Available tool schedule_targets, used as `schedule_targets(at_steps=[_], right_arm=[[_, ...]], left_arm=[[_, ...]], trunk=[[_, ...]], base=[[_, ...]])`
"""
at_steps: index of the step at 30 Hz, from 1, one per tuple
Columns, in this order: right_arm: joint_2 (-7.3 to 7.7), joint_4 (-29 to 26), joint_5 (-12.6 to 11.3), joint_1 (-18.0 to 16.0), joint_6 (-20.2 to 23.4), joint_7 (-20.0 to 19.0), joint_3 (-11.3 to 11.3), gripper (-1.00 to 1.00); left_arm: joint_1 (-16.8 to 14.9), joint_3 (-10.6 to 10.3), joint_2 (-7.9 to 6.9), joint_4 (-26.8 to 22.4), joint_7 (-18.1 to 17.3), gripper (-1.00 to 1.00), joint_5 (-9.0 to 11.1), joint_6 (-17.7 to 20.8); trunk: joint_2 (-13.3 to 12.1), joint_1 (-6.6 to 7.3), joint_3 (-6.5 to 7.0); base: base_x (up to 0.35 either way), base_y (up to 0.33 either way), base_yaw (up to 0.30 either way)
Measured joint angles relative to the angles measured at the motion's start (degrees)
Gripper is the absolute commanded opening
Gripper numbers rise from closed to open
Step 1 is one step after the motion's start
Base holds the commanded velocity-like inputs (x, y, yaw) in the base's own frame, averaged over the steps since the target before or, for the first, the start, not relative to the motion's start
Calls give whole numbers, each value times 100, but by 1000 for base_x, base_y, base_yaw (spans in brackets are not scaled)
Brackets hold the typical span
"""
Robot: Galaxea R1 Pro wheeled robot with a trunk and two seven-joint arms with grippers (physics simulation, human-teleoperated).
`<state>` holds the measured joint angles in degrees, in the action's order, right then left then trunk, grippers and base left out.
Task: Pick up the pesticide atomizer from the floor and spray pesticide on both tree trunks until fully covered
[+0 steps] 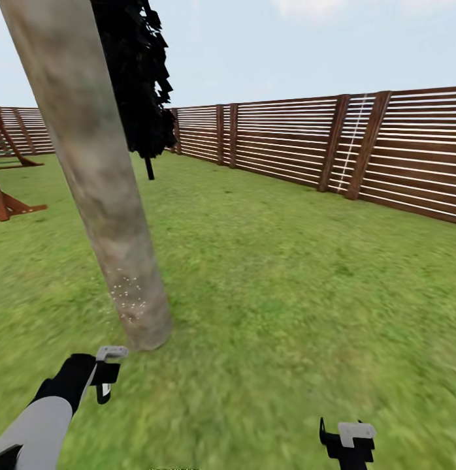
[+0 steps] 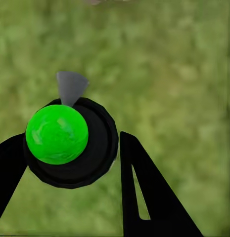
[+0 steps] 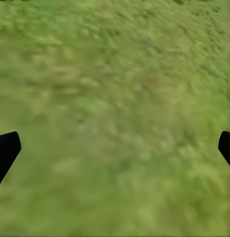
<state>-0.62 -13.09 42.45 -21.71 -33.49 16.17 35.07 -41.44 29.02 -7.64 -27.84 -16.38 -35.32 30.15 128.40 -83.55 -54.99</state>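
A thick, mottled grey-brown tree trunk [image 1: 97, 176] leans up from the grass at the left of the head view. Pesticide [image 1: 129, 297] shows as tiny white specks low on the trunk, just above its base. My left gripper [image 1: 104, 377] hangs close in front of the trunk's foot. In the left wrist view the left gripper [image 2: 70, 143] is shut on the pesticide atomizer [image 2: 58, 134], a black round body with a bright green ball and a grey nozzle. My right gripper [image 1: 349, 438] is low at the right over grass, and its fingers [image 3: 6, 150] stand wide open and empty.
A brown slatted fence [image 1: 332, 140] rings the lawn [image 1: 287, 274] at the back and right. A narrow black-leaved tree [image 1: 140, 78] stands behind the trunk. A red-brown wooden frame [image 1: 9, 196] sits at the far left. Open grass spreads to the right.
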Motion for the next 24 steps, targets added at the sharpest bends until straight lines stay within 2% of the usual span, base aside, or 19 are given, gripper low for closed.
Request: schedule_targets(at_steps=[6,8,11,15,17,18,24], right_arm=[[0,4,0,0,0,0,0,100],[0,5,0,0,0,0,0,100],[0,6,0,0,0,0,0,100],[1,7,0,0,0,0,0,100],[0,6,0,0,0,0,0,100],[0,6,0,0,0,0,0,100],[0,8,0,0,0,0,0,100]], left_arm=[[-2,25,16,-37,4,-100,0,-3],[-2,12,17,-24,3,-100,5,-139],[-1,8,16,19,4,-100,-10,-362],[-1,-8,9,62,24,-100,-28,-413],[3,-6,38,73,560,-100,-4,-415],[3,-1,46,76,648,-100,16,-410],[-1,28,184,69,698,-100,66,-405]], trunk=[[0,0,0],[0,0,0],[0,0,0],[0,0,0],[0,0,0],[0,0,0],[0,0,0]], base=[[66,-273,276],[121,-273,220],[136,-272,53],[141,-271,3],[142,-271,28],[142,-271,137],[142,-271,260]])
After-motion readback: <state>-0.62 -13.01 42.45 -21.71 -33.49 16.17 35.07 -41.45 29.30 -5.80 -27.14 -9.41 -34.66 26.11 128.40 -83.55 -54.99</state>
